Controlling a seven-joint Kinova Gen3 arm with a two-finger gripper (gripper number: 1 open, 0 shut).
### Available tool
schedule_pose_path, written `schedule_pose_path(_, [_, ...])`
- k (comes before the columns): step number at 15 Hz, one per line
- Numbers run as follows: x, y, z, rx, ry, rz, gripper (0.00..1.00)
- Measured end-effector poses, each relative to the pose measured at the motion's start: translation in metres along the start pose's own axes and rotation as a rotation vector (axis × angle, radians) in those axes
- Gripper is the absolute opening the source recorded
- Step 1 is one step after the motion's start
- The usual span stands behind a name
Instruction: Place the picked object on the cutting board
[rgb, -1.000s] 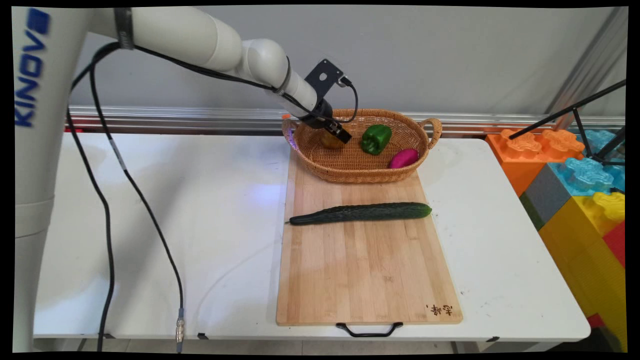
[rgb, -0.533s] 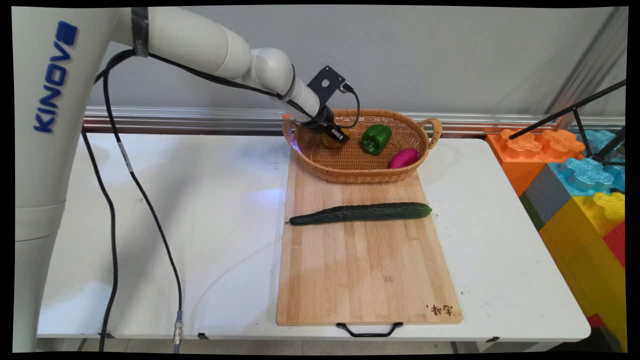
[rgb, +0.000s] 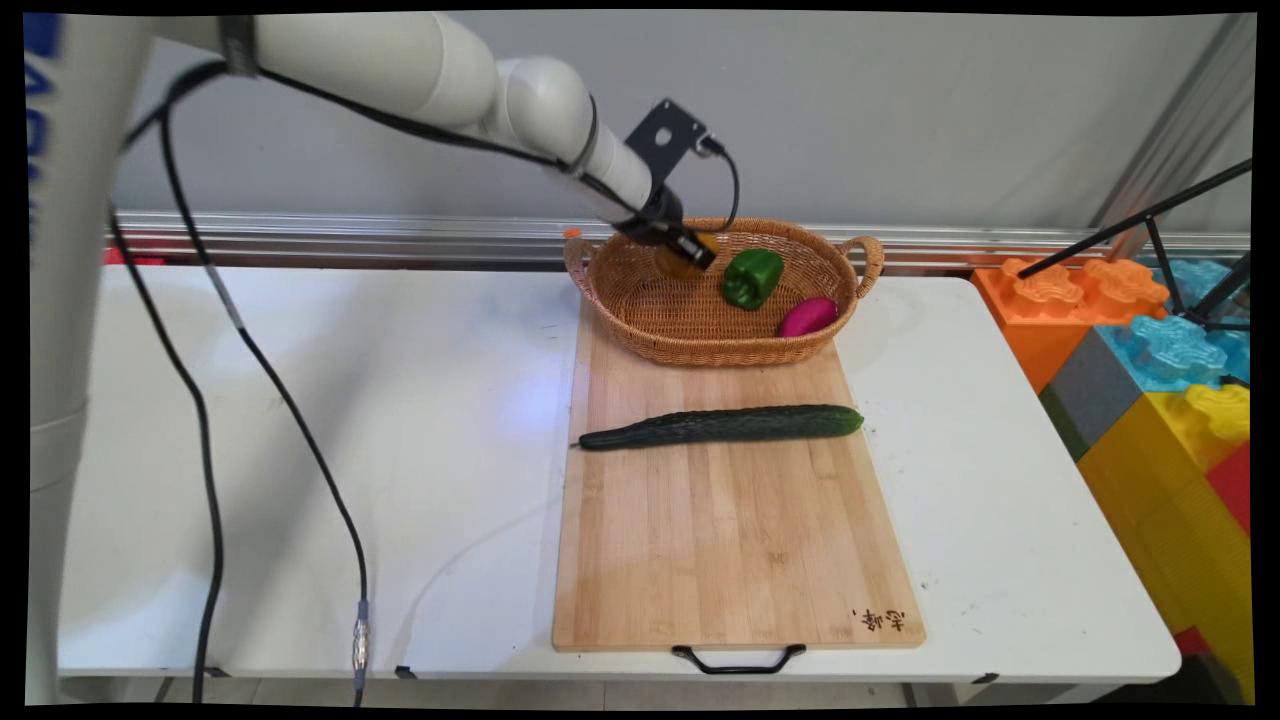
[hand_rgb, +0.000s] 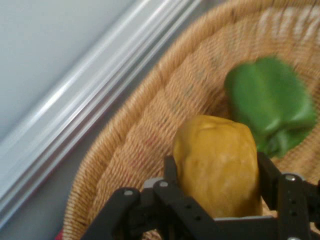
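White desk (rgb: 400, 420) runs under a plain grey wall (rgb: 900, 110), with a metal rail (rgb: 350, 235) along the far edge and big toy blocks (rgb: 1150, 350) in orange, blue and yellow stacked off its right side. From the main view, a wooden cutting board (rgb: 735, 540) lies lengthwise on the desk, a dark cucumber (rgb: 722, 425) resting across it, and a wicker basket (rgb: 700, 340) sits on its far end. My hand (rgb: 690, 256) hangs over the basket's left half, closed on a yellow pepper (rgb: 680, 264) that I hold clear of the weave; a green pepper (rgb: 752, 277) and a magenta vegetable (rgb: 807, 316) lie inside the basket to its right. From the hand view, my hand (hand_rgb: 220, 200) has the yellow pepper (hand_rgb: 217, 162) pinched between both fingers (hand_rgb: 272, 182), the basket (hand_rgb: 135, 145) wall curving behind it, the green pepper (hand_rgb: 272, 102) just beyond, and the rail (hand_rgb: 85, 105) and wall (hand_rgb: 45, 45) slanting past the rim.
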Motion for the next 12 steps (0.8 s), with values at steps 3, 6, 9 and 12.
schedule_pose_path(3, [0.018,0.014,-0.038,-0.018,0.031,0.016,0.0])
schedule_pose_path(6, [0.027,0.042,-0.076,-0.1,0.041,0.052,0.0])
schedule_pose_path(9, [0.027,0.075,-0.104,-0.212,0.043,0.099,0.0])
schedule_pose_path(12, [0.015,0.106,-0.12,-0.323,0.018,0.155,0.0])
